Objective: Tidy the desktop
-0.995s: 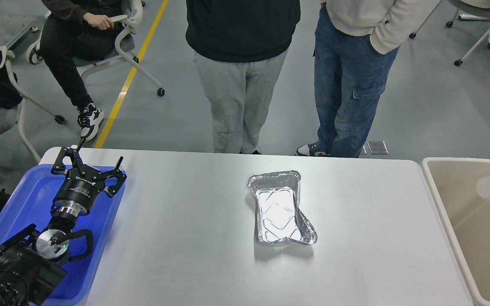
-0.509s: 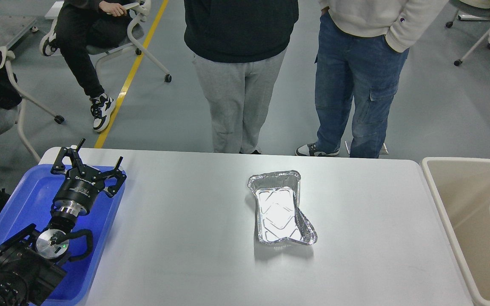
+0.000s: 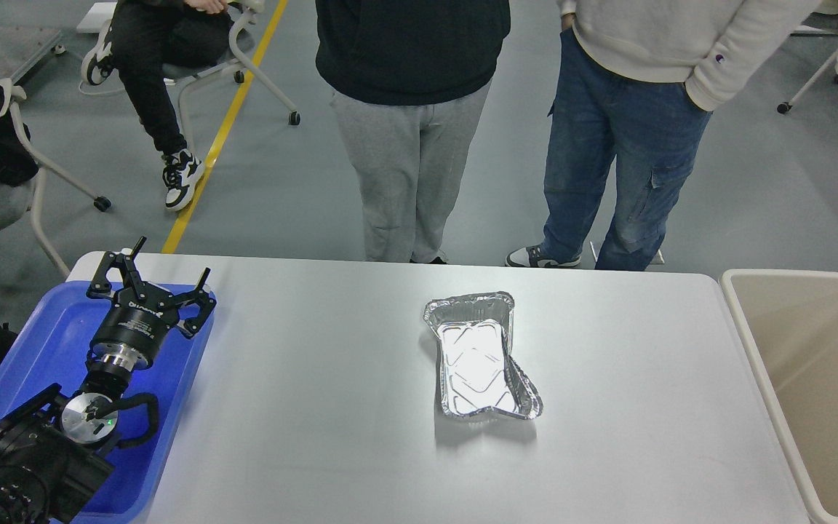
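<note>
- The desktop [image 3: 302, 407] fills the lower view; a dented foil tray [image 3: 480, 358] lies mid-desktop.
- Blue tray [image 3: 41, 342] far left of it, beige bin [image 3: 790, 342] right.
- Left gripper [image 3: 161, 280], fingers spread and empty, hovers above the blue tray; its lettering is unreadable.

There is one view, from the robot's head, looking forward and steeply down at close range. The desktop [image 3: 332, 407] fills its lower half; beyond the far edge it takes in floor [image 3: 768, 189] and bystanders' legs [image 3: 397, 175].
</note>
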Tool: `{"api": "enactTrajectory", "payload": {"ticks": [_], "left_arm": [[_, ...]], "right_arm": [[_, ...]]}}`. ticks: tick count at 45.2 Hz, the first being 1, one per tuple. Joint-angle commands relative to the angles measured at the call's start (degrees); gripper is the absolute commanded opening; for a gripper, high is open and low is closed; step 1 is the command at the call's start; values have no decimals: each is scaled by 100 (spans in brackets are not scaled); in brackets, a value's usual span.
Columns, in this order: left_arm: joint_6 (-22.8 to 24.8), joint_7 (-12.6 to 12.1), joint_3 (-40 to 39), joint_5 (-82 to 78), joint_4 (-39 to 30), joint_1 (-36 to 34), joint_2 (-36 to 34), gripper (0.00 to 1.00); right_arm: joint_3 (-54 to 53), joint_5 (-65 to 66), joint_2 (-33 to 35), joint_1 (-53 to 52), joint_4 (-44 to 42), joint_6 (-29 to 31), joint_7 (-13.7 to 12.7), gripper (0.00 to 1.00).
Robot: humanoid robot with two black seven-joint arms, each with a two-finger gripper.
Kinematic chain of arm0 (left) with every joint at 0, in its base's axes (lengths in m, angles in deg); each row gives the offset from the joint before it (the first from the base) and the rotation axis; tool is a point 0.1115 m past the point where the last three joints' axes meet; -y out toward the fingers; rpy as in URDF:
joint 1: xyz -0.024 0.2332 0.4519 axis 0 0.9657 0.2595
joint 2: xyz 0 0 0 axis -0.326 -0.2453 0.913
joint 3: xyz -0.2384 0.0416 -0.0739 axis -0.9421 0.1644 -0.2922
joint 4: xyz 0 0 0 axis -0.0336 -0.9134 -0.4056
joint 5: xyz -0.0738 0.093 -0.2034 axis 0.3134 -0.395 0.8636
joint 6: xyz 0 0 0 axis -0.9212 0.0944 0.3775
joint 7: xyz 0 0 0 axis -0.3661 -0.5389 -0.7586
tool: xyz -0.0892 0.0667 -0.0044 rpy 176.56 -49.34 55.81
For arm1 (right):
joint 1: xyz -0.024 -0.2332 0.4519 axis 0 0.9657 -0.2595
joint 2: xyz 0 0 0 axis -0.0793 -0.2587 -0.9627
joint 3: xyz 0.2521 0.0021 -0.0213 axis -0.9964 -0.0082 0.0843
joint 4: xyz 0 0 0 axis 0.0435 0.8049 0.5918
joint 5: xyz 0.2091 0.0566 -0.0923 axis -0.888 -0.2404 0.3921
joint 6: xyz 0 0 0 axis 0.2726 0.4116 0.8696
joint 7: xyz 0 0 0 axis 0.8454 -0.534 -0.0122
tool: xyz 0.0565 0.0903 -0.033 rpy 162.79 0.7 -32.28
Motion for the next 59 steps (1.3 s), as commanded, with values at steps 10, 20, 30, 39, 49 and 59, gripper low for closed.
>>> {"api": "enactTrajectory", "payload": {"ticks": [10, 20, 30, 39, 49, 59], "left_arm": [[0, 0, 0, 1, 2, 0, 0, 100], [0, 0, 0, 1, 2, 0, 0, 100], [0, 0, 0, 1, 2, 0, 0, 100], [0, 0, 0, 1, 2, 0, 0, 100], [0, 0, 0, 1, 2, 0, 0, 100], [0, 0, 0, 1, 2, 0, 0, 100]], "right_arm": [[10, -40, -497, 11, -428, -444, -6, 0], [-16, -40, -488, 11, -428, -453, -6, 0], [-42, -40, -488, 2, -428, -567, -15, 57], [-42, -40, -488, -15, -428, -558, -15, 73], [-42, -40, -480, -15, -428, -567, -15, 74], [-51, -49, -444, -59, -428, -558, -15, 76]]}}
